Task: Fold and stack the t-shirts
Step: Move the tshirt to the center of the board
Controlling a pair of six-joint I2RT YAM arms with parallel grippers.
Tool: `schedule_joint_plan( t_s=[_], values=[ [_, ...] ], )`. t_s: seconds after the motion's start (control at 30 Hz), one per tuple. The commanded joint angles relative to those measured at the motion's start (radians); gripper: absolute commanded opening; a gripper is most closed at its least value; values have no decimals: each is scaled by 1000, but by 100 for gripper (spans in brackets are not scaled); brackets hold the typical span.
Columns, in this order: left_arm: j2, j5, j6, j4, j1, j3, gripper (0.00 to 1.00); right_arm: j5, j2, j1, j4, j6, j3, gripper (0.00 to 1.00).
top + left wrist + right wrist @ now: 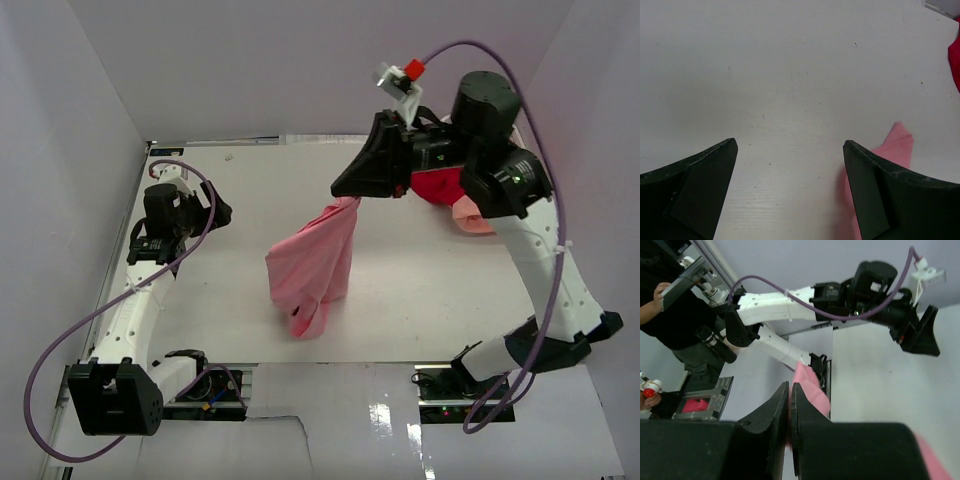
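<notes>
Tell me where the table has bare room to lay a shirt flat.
Bare white table lies between the hanging medium pink cotton t-shirt and the right arm, and between that shirt and the open left claw. Crowded far right: deep red t-shirt, pale peach t-shirt.

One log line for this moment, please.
right gripper: shut on pink shirt, lifted | left gripper: open, empty | red shirt, peach shirt: bunched far right

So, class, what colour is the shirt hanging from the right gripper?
Plain pink; the t-shirt shows best in top external view.
</notes>
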Motion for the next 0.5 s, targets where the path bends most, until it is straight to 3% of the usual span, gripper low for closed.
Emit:
schedule_joint_plan(
  t_s=[0.0,0.27,0.37,0.47],
  values=[
    [-39,-34,-6,-8,0,11,98,-51,-108,-38,200,76,-40,8],
    [-30,-67,-10,-25,0,17,98,18,-31,-253,191,51,-374,8],
    [-19,-66,-12,-28,0,21,98,146,58,-267,69,-53,-393,8],
    [-9,-60,-15,-30,0,28,98,278,259,-267,30,-108,-360,8]
  ],
)
